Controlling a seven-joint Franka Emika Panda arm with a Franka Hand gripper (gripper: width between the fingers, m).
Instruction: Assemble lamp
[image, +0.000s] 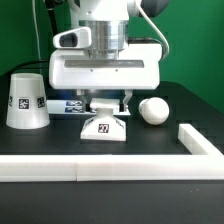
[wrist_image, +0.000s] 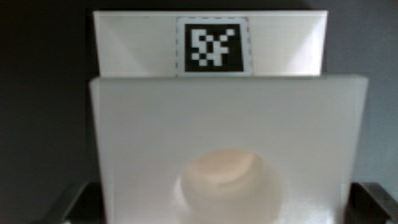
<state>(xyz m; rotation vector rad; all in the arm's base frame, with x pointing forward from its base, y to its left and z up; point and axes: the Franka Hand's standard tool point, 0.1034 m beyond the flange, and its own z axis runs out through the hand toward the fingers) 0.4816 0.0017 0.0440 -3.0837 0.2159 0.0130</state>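
Observation:
The lamp base (image: 106, 127), a low angular white piece with a tag on its front, sits on the black table at the middle. My gripper (image: 107, 108) is straight above it, one finger on each side of its upper part. In the wrist view the base (wrist_image: 222, 110) fills the picture, with its tag at one end and its round socket hole (wrist_image: 226, 180) between my dark fingertips (wrist_image: 71, 200). The jaws stand against both sides of the base. The tapered shade (image: 26, 100) stands at the exterior view's left. The round bulb (image: 153, 110) lies at its right.
The marker board (image: 68, 104) lies flat behind the base, between it and the shade. A long white rail bar (image: 80, 168) runs across the table in front of the base, and a second bar (image: 200, 143) runs back from it at the right.

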